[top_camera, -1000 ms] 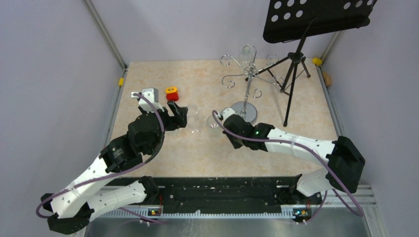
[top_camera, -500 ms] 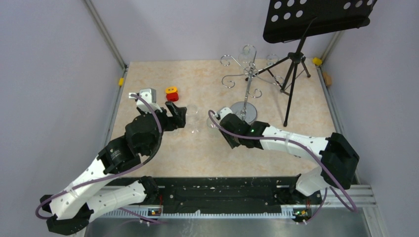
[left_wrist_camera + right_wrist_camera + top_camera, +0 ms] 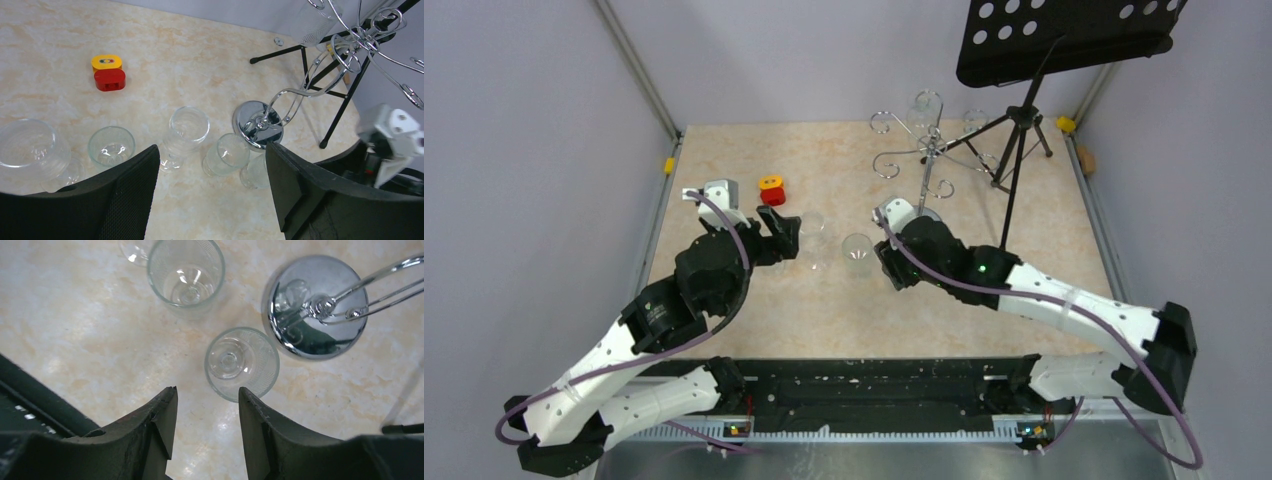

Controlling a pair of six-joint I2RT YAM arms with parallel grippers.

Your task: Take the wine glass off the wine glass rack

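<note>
Right gripper apart beside standing wine glass, left gripper wide apart, empty

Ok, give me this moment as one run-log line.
left claw: open, empty | right claw: open, empty, next to wine glass | wine glass: standing on table beside base of wine glass rack

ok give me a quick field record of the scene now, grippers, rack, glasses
left gripper: open, empty
right gripper: open, empty
wine glass: upright on the table, just beyond the right gripper, not held
wine glass rack: upright, base beside that glass
hanging glass: seems to hang from a rack arm
other: red and yellow block; black music stand
</note>
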